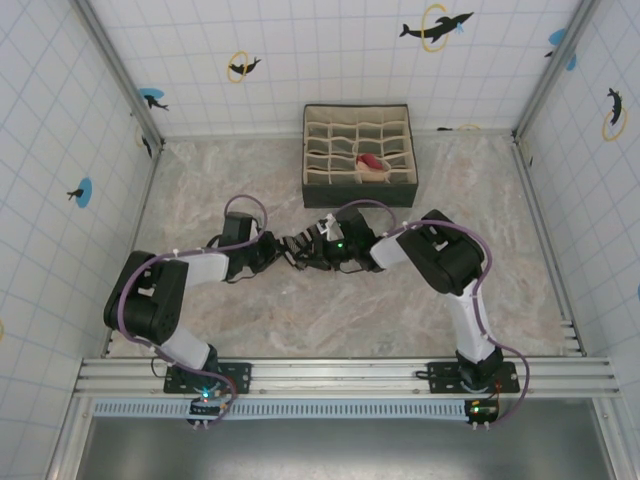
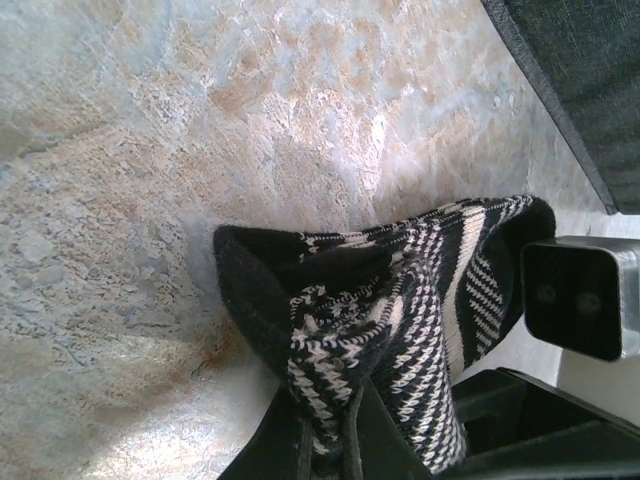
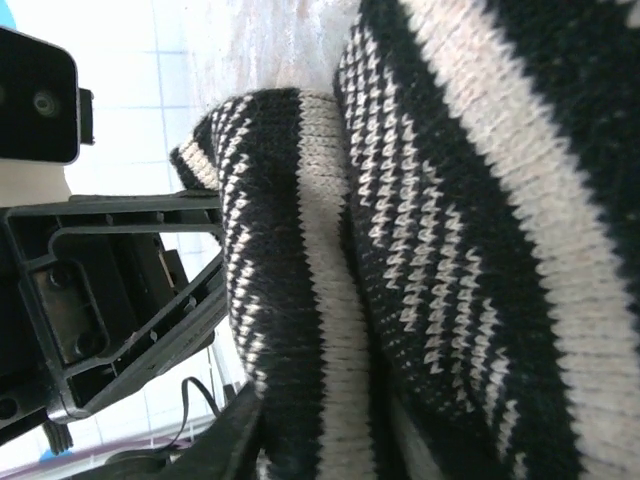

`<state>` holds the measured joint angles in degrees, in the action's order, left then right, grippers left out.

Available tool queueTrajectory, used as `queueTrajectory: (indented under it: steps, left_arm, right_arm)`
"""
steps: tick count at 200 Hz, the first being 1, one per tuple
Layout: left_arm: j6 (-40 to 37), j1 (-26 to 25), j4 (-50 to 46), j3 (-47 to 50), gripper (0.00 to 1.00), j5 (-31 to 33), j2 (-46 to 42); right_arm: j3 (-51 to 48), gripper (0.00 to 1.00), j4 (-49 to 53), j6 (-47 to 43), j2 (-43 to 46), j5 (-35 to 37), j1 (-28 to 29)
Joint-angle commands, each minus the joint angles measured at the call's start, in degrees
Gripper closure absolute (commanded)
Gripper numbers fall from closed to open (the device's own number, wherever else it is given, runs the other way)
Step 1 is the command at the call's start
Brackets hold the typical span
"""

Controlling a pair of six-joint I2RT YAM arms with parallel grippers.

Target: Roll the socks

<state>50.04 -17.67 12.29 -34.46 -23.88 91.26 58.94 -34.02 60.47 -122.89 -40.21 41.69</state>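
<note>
Top external view has both arms meeting at the middle of the worktop (image 1: 250, 310), with the black sock (image 1: 298, 246) bunched between the left pincer (image 1: 284, 252) and the right pincer (image 1: 314, 250). Behind them the peach sock (image 1: 371, 162) sits as a small bundle in one compartment of the divided box (image 1: 340, 195), so I judge that half of the job finished. The black one looks only partway: in the left wrist view it is a loose folded hump, not yet a tight roll, and it has not been put away. That view shows the left pincer closed hard on a pinch of the fabric, its dark fingers squeezing the knit at the bottom edge. The right pincer's opening I cannot tell, since the sock lies so close to its lens that the fingers are mostly hidden; it may be touching the cloth. The sock is soft, limp knit, with a plain black cuff, off-white bands and houndstooth-like speckling, the stitches coarse up close. The worktop is hard and marbled in beige and grey. The box has dark cloth-like walls and pale dividers.
</note>
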Motion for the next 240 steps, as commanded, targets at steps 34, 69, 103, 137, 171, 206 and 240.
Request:
queueTrajectory:
  steps: [34, 69, 103, 137, 171, 206, 240]
  left_arm:
    - [-0.23, 0.22, -14.2, -1.69, 1.0, 7.91, -1.78]
    - [-1.34, 0.29, -20.66, -3.15, 1.0, 8.66, -4.29]
    - [-1.87, 0.4, -25.54, -4.34, 1.0, 9.13, -5.93]
    - [-2.9, 0.36, -29.24, -5.02, 1.0, 8.67, -6.66]
    - [-3.54, 0.53, -31.44, -4.78, 1.0, 8.28, -7.59]
    - [-3.72, 0.73, -32.97, -4.83, 1.0, 7.22, -8.45]
    - [-3.9, 0.85, -34.13, -4.59, 1.0, 6.62, -9.24]
  right_arm:
    - [3.5, 0.57, 22.92, -16.12, 7.58, 10.89, 1.41]
    - [6.1, 0.53, 31.61, -28.09, 12.83, 20.52, 4.36]
    - [7.86, 0.5, 37.71, -40.7, 16.11, 34.95, 10.59]
    - [7.07, 0.48, 37.09, -49.79, 17.6, 47.65, 17.64]
    - [6.2, 0.44, 33.78, -61.1, 16.45, 63.66, 26.42]
    - [6.38, 0.43, 29.14, -69.25, 12.92, 72.28, 31.62]
    - [7.6, 0.44, 24.19, -75.47, 8.61, 78.38, 34.28]
